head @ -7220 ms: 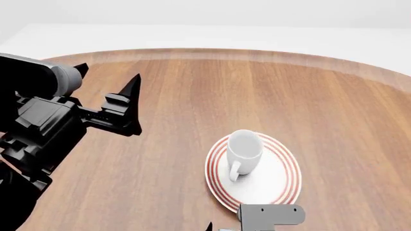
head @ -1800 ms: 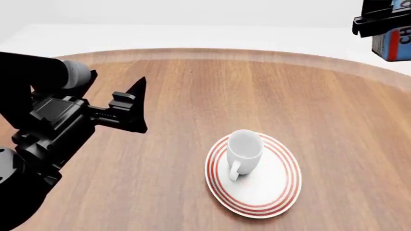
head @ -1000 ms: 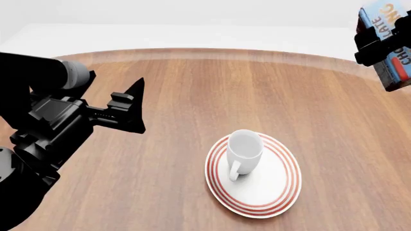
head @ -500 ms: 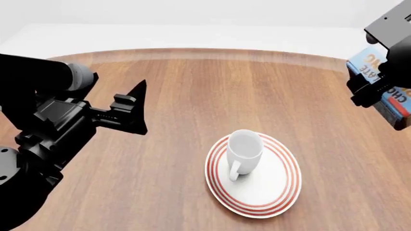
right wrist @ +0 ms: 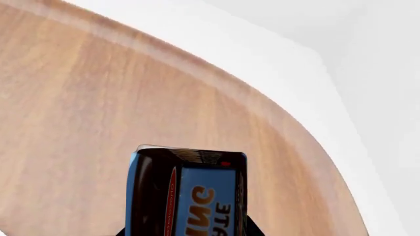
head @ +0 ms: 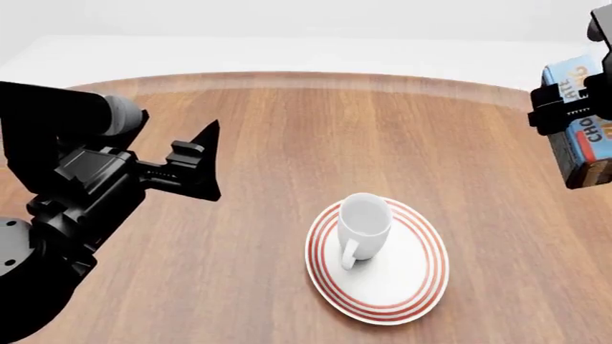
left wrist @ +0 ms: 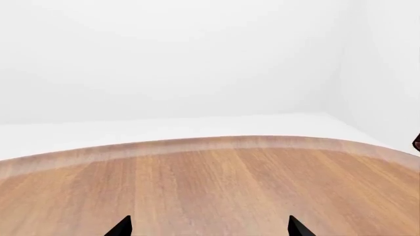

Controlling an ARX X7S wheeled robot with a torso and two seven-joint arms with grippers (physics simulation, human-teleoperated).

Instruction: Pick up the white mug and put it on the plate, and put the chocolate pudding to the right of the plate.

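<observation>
While the left gripper (head: pixel 206 161) hangs spread wide and empty over the table's (head: pixel 287 129) left side, the white mug (head: pixel 363 223) stands upright on the plate (head: pixel 411 276) near the table's near edge, and the right gripper (head: pixel 574 107) clamps the chocolate pudding (head: pixel 585 125) aloft above the right edge.

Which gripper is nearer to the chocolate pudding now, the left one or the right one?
The right. The right gripper is shut on the chocolate pudding, holding it above the table. The left gripper is open, far across on the plate's other side.
</observation>
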